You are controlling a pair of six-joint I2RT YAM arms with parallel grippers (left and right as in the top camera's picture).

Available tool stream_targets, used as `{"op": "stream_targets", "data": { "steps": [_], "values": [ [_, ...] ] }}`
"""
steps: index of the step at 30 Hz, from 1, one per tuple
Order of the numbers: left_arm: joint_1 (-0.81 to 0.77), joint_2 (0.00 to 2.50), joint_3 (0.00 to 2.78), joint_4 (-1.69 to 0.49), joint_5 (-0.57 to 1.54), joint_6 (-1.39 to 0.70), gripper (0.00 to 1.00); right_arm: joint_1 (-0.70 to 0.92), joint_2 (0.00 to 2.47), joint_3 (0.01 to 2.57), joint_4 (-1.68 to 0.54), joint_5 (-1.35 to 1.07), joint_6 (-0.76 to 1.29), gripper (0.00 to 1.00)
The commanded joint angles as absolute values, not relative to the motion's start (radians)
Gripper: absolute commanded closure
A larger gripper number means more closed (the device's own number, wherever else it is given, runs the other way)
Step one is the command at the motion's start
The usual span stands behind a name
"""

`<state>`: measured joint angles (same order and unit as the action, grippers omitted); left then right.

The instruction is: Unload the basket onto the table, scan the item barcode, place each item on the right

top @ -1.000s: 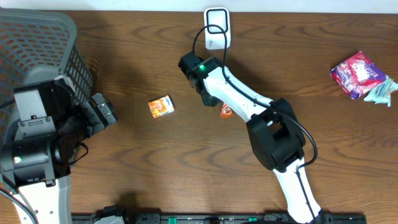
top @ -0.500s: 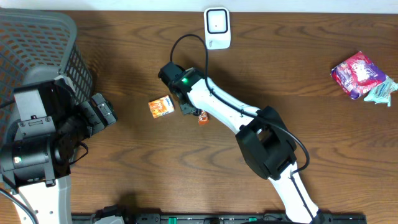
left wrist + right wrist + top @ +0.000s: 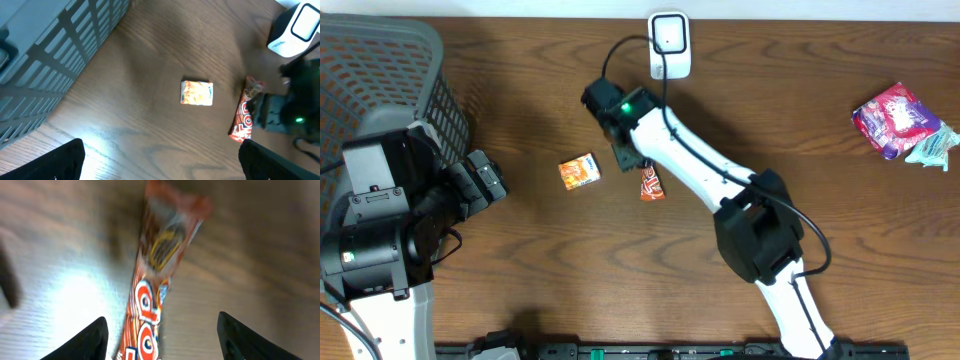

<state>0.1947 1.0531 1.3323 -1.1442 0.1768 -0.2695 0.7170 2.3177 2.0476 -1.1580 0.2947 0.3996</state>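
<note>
Red candy bar (image 3: 150, 295) lies flat on the wooden surface (image 3: 260, 255) just below the right end effector (image 3: 161, 330), lengthwise between its spread, empty fingers (image 3: 92, 340). The left end effector (image 3: 162, 160), also spread, is well apart.

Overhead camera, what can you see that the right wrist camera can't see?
Only the overhead view shows the grey basket, the white scanner, the small orange box and the pink packets. Only the right wrist view shows its own two dark fingers, spread apart, and the round picture on the wrapper up close. Both show the orange snack bar lying on the brown wooden table.
</note>
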Motion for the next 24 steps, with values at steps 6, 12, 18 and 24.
{"op": "stream_targets", "data": {
  "steps": [6, 12, 18, 24],
  "values": [
    [0.198, 1.053, 1.342, -1.144, 0.171, -0.274, 0.02, 0.744, 2.289, 2.046, -1.093, 0.207, 0.312, 0.43],
    [0.198, 1.053, 1.342, -1.144, 0.171, -0.274, 0.02, 0.750, 2.296, 1.985, -1.034, 0.211, 0.332, 0.54],
    [0.198, 1.053, 1.342, -1.144, 0.171, -0.274, 0.02, 0.685, 2.297, 1.912, -1.028, 0.171, 0.381, 0.52],
    [0.198, 1.053, 1.342, -1.144, 0.171, -0.274, 0.02, 0.611, 2.296, 1.878, -1.056, 0.157, 0.382, 0.52]
  ]
}}
